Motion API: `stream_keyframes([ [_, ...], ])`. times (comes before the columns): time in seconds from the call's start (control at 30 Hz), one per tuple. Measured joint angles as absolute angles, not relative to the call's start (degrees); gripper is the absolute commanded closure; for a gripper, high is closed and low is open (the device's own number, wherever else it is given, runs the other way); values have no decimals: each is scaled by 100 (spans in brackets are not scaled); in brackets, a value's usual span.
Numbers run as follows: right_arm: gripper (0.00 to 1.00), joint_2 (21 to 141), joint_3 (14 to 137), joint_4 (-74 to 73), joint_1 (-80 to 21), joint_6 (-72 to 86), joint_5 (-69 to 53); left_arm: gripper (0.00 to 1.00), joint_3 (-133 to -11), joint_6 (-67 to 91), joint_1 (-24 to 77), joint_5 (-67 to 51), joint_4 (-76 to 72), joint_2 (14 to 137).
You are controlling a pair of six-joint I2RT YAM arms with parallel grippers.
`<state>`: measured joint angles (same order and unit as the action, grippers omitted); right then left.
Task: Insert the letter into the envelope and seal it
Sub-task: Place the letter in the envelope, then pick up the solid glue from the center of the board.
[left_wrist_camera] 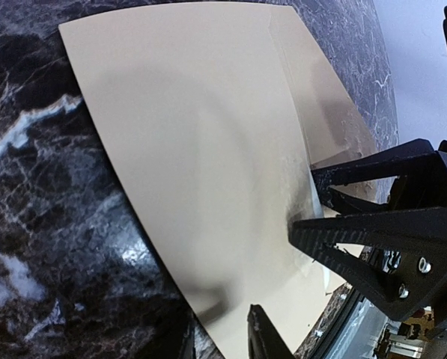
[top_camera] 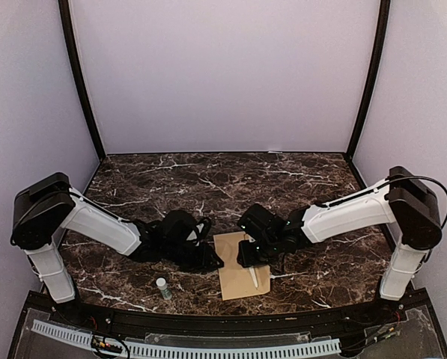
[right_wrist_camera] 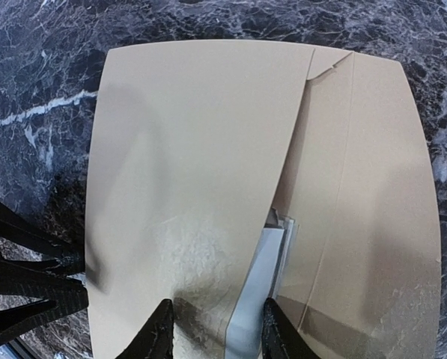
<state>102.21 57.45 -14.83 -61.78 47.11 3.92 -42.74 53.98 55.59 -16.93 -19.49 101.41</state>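
Note:
The kraft-brown envelope [top_camera: 234, 284] lies flat on the marble table near the front edge, between both arms. In the right wrist view its flap [right_wrist_camera: 193, 149] lies open to the right of the body's slanted edge. A folded strip of the white letter [right_wrist_camera: 260, 284] pokes out from under that edge. My right gripper [right_wrist_camera: 217, 333] stands over it, fingers apart, the letter strip just inside the right finger. My left gripper [left_wrist_camera: 223, 338] is at the envelope's [left_wrist_camera: 193, 134] left edge with its fingers apart, one over the paper and one over the marble. From above the letter [top_camera: 253, 277] shows as a thin white sliver.
A small bottle with a white cap [top_camera: 163, 288] stands on the table [top_camera: 208, 179] left of the envelope, close to the front edge. The two grippers' fingers are close together over the envelope. Plain walls enclose the table at the back and sides.

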Motion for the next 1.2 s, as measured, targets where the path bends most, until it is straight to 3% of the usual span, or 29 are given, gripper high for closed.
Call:
stream_keyframes([
  [0.13, 59, 10200, 5754, -1531, -6180, 4698, 414, 70, -4305, 5389, 5561, -1658, -1920, 10156],
  [0.3, 47, 9867, 5754, -1658, -6187, 4683, 449, 51, -4309, 5249, 5535, -1330, -1658, 9878],
  [0.47, 35, 9177, 5754, -1774, -6189, 4609, 589, 33, -4316, 4974, 5446, -836, -956, 8713],
  [0.67, 27, 8475, 5754, -1931, -6386, 4372, 766, 21, -4423, 4539, 5006, -464, 270, 7091],
  [0.93, 27, 8156, 6097, -1857, -7402, 4049, 928, 18, -4950, 3378, 3358, -858, 2040, 5865],
  [1.2, 28, 9590, 7566, -1892, -8359, 4042, 1291, 18, -5041, 2182, 1857, -1229, 2821, 5749],
])
